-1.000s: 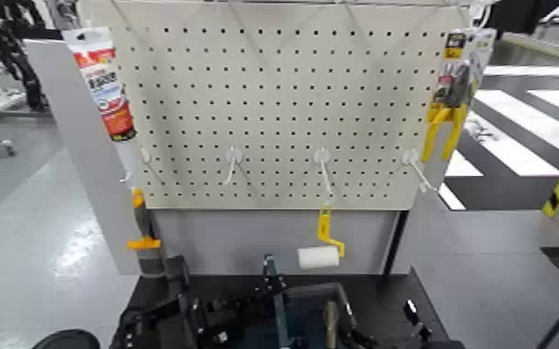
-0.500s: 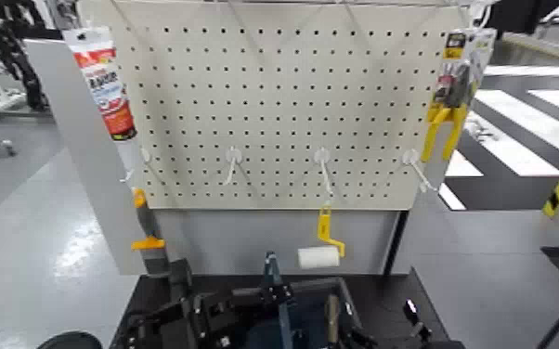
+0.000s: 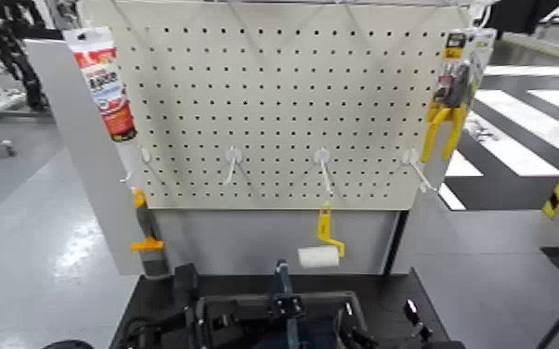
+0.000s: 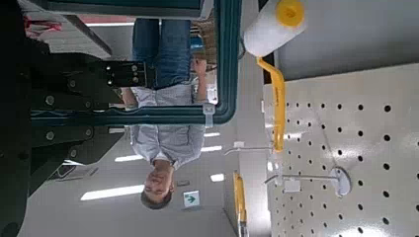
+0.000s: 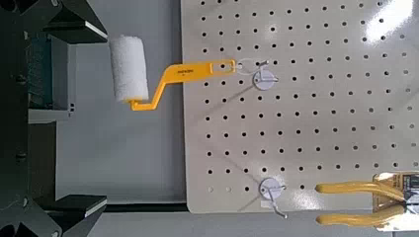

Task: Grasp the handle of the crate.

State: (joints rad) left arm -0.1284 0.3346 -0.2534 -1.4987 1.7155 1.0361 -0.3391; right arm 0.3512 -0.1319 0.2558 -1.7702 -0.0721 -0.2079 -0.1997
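Crate handle (image 3: 283, 277), dark blue-grey and upright, stands at our six o'clock, rising from the dark blue plastic crate (image 3: 356, 303). Our left gripper (image 3: 287, 305) is closed on it. Our right gripper (image 5: 94, 117), at five o'clock, is spread wide and empty. The yellow-handled paint roller (image 3: 318, 257) hangs beyond, also toward five o'clock.

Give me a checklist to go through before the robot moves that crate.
1. Left gripper jaws shut on the handle: ok, at the crate.
2. Grip firm enough to lift: cannot tell.
3. Right gripper empty: ok, jaws open, facing the pegboard.
4. Yellow paint roller out of the grip: ok, hanging behind the crate.
5. Crate's underside free to lift: cannot tell, hidden.
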